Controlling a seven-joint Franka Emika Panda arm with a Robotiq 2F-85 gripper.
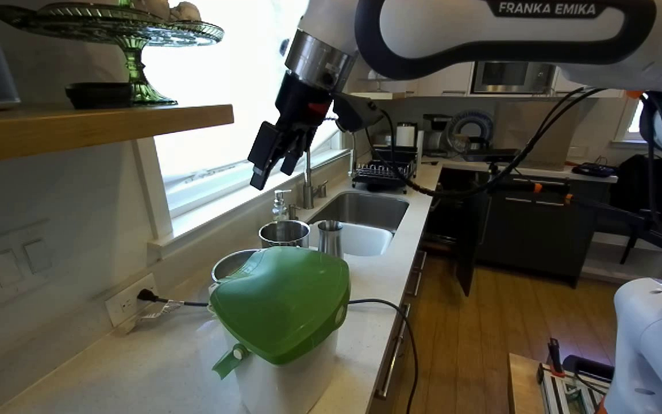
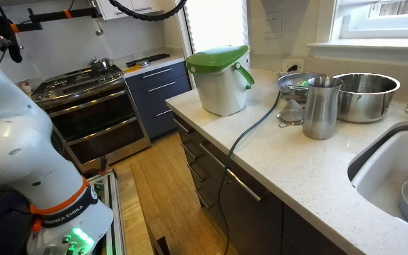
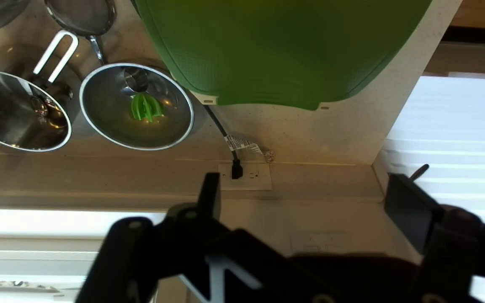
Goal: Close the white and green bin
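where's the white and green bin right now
In an exterior view, the bin stands at the left end of the counter, with the metal bowl to its right.

Green lid (image 3: 282, 52) cropped by wrist view's top edge, gripper (image 3: 305, 187) blurred at the bottom, inside of bin (image 2: 222, 92) hidden

A Franka arm (image 1: 469, 31) is pointing its gripper (image 1: 273, 177) toward seven o'clock in an exterior view, fingers (image 3: 409, 208) spread wide.

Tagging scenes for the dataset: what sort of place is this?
A kitchen, probably in a home: it has an oven range, a steel-walled sink and a black dish rack.
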